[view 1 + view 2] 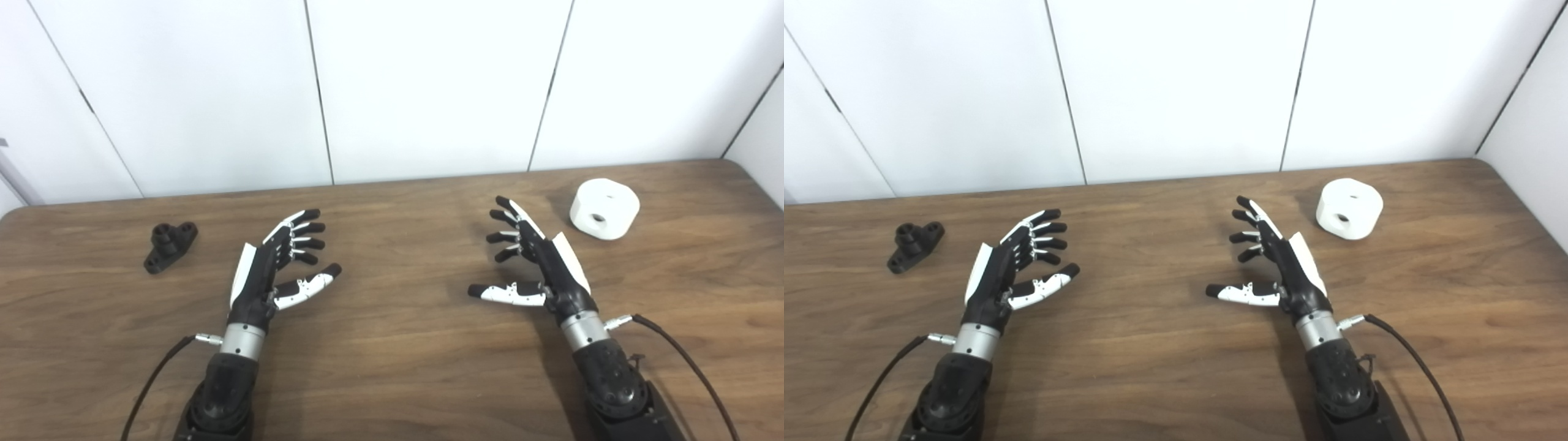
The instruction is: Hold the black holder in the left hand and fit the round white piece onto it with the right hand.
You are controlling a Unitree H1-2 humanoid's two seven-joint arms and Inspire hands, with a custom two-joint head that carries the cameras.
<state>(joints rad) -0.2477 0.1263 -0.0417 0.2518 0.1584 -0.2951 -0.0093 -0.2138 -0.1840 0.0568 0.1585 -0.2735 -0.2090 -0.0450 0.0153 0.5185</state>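
The black holder [169,245] lies on the wooden table [392,367] at the far left, a short post rising from a flat base with holes. My left hand [278,263] hovers open to its right, well apart from it, palm turned inward. The round white piece [604,208], a squat cylinder with a hole in its side and one on top, rests at the back right. My right hand [530,257] is open too, to the left of the white piece and a little nearer to me, not touching it. Both palms face each other, holding nothing.
White wall panels [429,86] rise straight behind the table's far edge. The table's rounded right corner [735,165] lies just past the white piece. Black cables [686,361] trail from both wrists toward the near edge.
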